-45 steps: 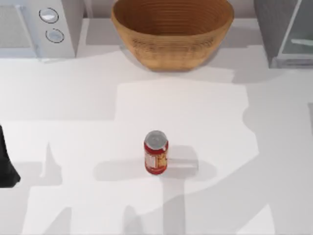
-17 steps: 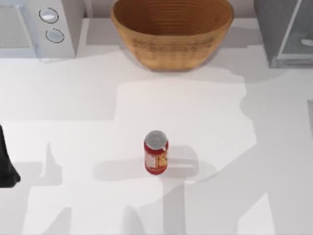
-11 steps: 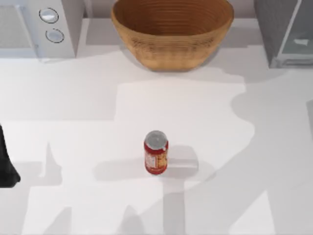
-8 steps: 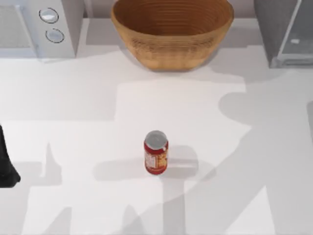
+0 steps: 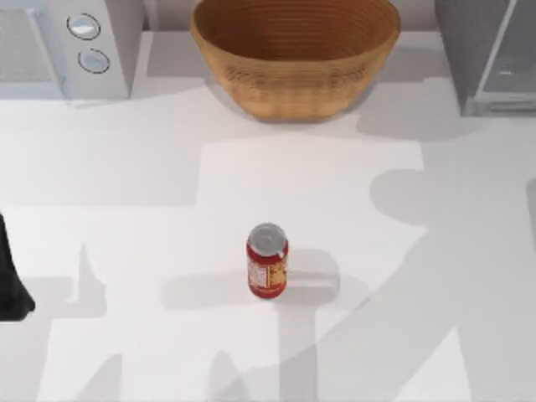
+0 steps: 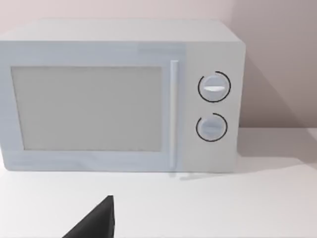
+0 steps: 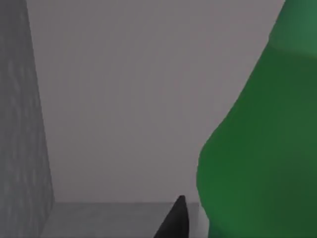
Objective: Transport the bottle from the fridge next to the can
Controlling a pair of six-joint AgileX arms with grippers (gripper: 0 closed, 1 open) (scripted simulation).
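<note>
Item: bottle [image 7: 257, 148], inside the fridge [image 5: 486, 59], close before my right gripper; its grip I cannot tell. I approach level, centring on the body. Can [image 5: 267, 261] waits mid-counter.

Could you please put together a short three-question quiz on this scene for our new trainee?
1. True or false: the small red cylindrical can stands upright on the white table.
2. What sits between the white microwave with two round knobs and the grey box-shaped fridge in the top view? A) woven wooden basket B) kettle C) plate
3. Name the colour of the translucent plastic bottle close before the right wrist camera.

Key: 1 true; 2 A; 3 green.
</note>
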